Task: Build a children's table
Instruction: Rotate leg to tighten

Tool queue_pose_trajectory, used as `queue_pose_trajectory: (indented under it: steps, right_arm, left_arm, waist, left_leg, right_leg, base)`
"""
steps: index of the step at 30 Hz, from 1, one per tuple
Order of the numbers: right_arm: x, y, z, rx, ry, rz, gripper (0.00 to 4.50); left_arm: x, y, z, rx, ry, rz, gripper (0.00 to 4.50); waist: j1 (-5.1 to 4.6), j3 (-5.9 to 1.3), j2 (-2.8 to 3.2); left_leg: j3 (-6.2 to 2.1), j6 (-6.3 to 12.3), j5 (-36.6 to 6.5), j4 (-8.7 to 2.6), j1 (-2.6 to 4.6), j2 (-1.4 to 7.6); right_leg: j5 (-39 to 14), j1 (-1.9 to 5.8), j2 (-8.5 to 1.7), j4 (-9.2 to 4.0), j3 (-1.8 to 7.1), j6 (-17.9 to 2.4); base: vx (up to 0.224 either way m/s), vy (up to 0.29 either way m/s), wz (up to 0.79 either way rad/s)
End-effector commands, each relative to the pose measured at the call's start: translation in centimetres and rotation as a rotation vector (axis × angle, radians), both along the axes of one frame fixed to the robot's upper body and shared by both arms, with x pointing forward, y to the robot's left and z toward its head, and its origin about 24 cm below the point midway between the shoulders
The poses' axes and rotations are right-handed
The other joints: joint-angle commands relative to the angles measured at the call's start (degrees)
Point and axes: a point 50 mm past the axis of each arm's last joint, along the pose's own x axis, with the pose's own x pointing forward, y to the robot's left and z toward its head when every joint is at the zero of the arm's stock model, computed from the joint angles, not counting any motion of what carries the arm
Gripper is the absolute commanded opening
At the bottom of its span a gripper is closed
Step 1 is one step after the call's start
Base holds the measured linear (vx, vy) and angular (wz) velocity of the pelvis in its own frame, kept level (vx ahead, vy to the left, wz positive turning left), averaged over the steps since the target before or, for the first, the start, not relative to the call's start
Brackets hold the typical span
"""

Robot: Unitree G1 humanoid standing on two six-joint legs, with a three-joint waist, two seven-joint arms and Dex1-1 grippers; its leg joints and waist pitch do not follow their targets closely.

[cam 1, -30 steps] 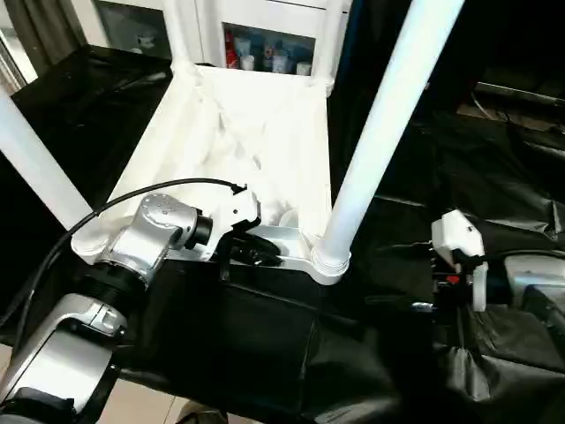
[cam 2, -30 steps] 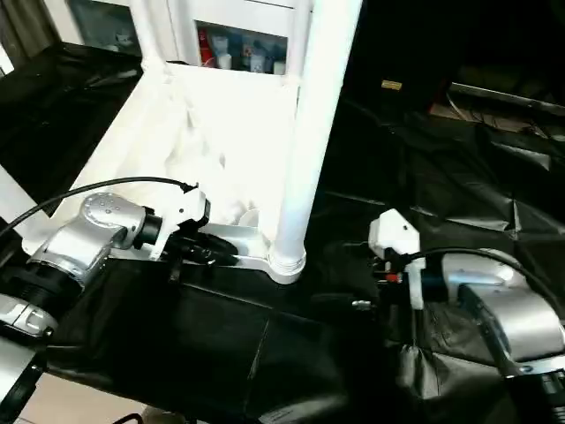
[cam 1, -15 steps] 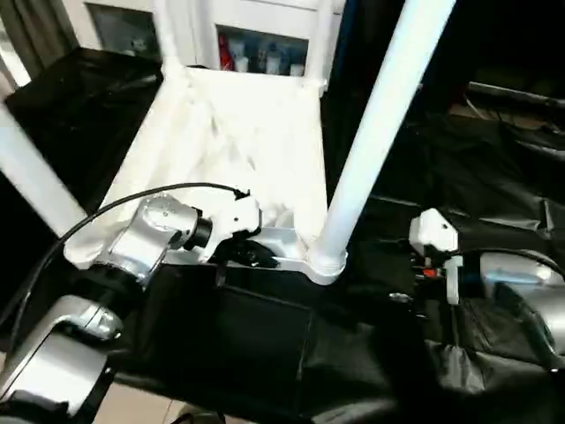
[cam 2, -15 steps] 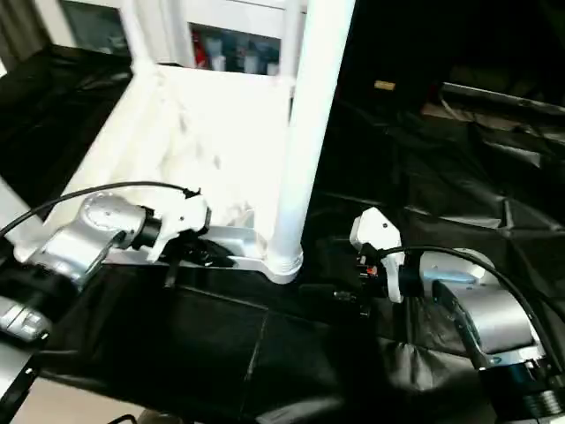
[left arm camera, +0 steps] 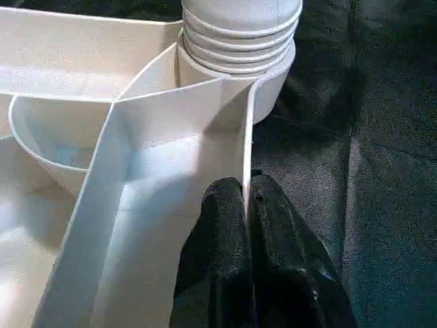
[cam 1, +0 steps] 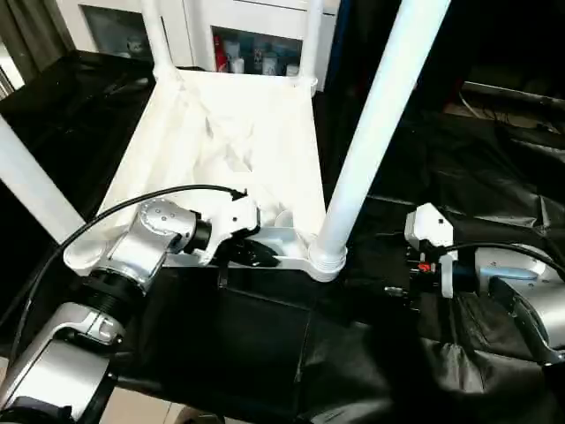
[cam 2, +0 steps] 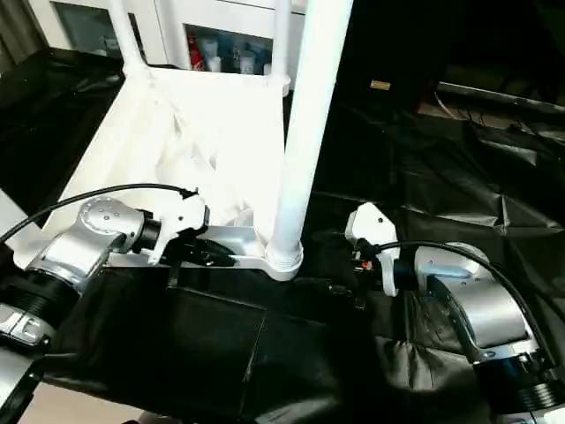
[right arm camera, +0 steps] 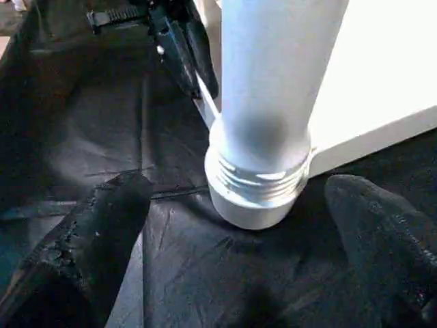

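The children's table lies upside down on the black-draped work table, its white tabletop [cam 1: 231, 132] underside up. White tube legs stand in its corner sockets. The near right leg [cam 1: 375, 124] rises from its threaded socket [cam 1: 327, 261]. My left gripper [left arm camera: 246, 188] is shut on the tabletop's thin near rim [left arm camera: 247, 130], just left of that socket. My right gripper [cam 2: 349, 287] is open, low over the cloth right of the leg. In the right wrist view its fingers [right arm camera: 113, 212] stand apart on either side of the socket [right arm camera: 256, 184] without touching it.
Another leg [cam 1: 31, 181] rises at the near left corner, and two thin ones [cam 1: 152, 31] stand at the far corners. A glass-fronted cabinet [cam 1: 256, 49] stands behind. Wrinkled black cloth [cam 1: 494, 177] covers the work table, whose front edge is close below my arms.
My left gripper is still on the near rim. My right gripper has moved left, closer to the near right leg. The camera has shifted a little.
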Motion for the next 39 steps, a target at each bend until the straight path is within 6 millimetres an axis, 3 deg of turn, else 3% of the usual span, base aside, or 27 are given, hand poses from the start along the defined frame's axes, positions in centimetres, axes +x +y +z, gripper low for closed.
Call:
queue_pose_trajectory:
  steps: [1, 6, 8, 9, 10, 11, 13, 19, 28, 39]
  right_arm:
    - [0.5, 0.3, -0.3, -0.048, -0.038, -0.002, 4.5]
    - [1.6, 1.2, -0.9, -0.058, -0.097, -0.058, 4.5]
    - [1.8, 1.6, -0.9, -0.035, -0.103, -0.069, 4.5]
    - [1.9, 1.8, -0.9, -0.025, -0.105, -0.074, 4.5]
    - [2.0, 1.9, -0.9, -0.018, -0.105, -0.073, 4.5]
    - [2.0, 1.9, -0.9, -0.017, -0.105, -0.071, 4.5]
    - [2.1, 2.1, -1.1, -0.015, -0.101, -0.056, 4.5]
    - [2.4, 2.2, -1.1, -0.012, -0.091, -0.034, 4.5]
    - [2.7, 2.7, -1.4, 0.016, -0.079, -0.04, 3.62]
    - [2.6, 2.8, -2.0, 0.014, -0.07, -0.026, 2.83]
  left_arm:
    - [-1.5, 1.0, -3.0, 0.096, 0.145, 0.018, 0.02]
    - [-1.7, -0.1, -3.2, 0.064, 0.129, 0.117, 0.02]
    - [-2.1, -0.9, -3.0, 0.015, 0.114, 0.132, 0.02]
    - [-2.3, -1.1, -3.0, 0.005, 0.104, 0.125, 0.02]
    - [-2.5, -1.3, -3.0, 0.002, 0.094, 0.124, 0.02]
    - [-2.5, -1.3, -3.0, 0.003, 0.09, 0.124, 0.02]
    - [-2.7, -1.4, -3.0, 0.008, 0.071, 0.136, 0.02]
    - [-2.7, -1.0, -2.8, 0.016, 0.058, 0.155, 0.02]
    - [-2.9, -0.6, -2.8, 0.019, 0.061, 0.173, 0.0]
    - [-3.0, -0.3, -2.9, 0.013, 0.064, 0.194, 0.0]
  waist:
    - [0.43, -4.04, -0.32]
    - [0.29, -4.04, -0.02]
    - [0.18, -4.06, -0.4]
    - [0.16, -3.96, -0.33]
    - [0.11, -3.96, -0.66]
    - [0.17, -3.86, -0.48]
    - [0.08, -3.66, -0.92]
    - [-0.1, -3.81, -1.01]
    - [-0.31, -3.96, -1.35]
    - [-0.54, -4.0, -1.17]
  left_leg:
    - [-0.19, 2.47, -9.0, -3.43, 0.07, -0.1]
    - [-0.07, 2.05, -9.4, -3.43, 0.37, -0.02]
    - [-0.07, 2.55, -8.8, -3.48, 0.19, 0.15]
    - [-0.02, 2.9, -8.7, -3.48, 0.07, -0.07]
    - [0.01, 3.02, -8.9, -3.47, 0.13, -0.06]
    - [-0.05, 3.07, -9.4, -3.52, 0.09, -0.08]
    - [-0.03, 2.97, -10.5, -3.56, 0.1, -0.07]
    - [-0.05, 3.26, -9.7, -3.55, 0.03, -0.09]
    - [0.0, 3.81, -8.2, -3.53, -0.17, -0.13]
    - [0.02, 3.74, -8.6, -3.54, -0.09, -0.12]
  right_leg:
    - [-12.1, 3.44, -2.81, -4.58, 1.61, -11.6]
    - [-10.6, 3.47, -2.74, -4.45, 1.73, -12.8]
    - [-8.4, 3.66, -2.74, -4.2, 1.65, -13.6]
    - [-9.1, 3.6, -2.57, -4.38, 1.61, -13.2]
    - [-9.8, 3.55, -2.59, -4.44, 1.61, -13.0]
    - [-11.6, 3.52, -2.63, -4.6, 1.64, -12.3]
    - [-15.9, 3.28, -2.71, -5.06, 1.68, -10.5]
    - [-15.9, 3.11, -2.61, -5.01, 1.67, -9.6]
    - [-14.5, 3.21, -2.67, -4.75, 1.64, -9.8]
    - [-14.5, 3.16, -2.66, -4.84, 1.65, -10.1]
  base:
    - [0.0, 0.0, 0.0]
    - [0.0, 0.0, 0.0]
    - [0.0, 0.0, 0.0]
    - [0.0, 0.0, 0.0]
    - [0.0, 0.0, 0.0]
    - [0.0, 0.0, 0.0]
    - [0.0, 0.0, 0.0]
    - [0.0, 0.0, 0.0]
    - [0.0, 0.0, 0.0]
    - [0.0, 0.0, 0.0]
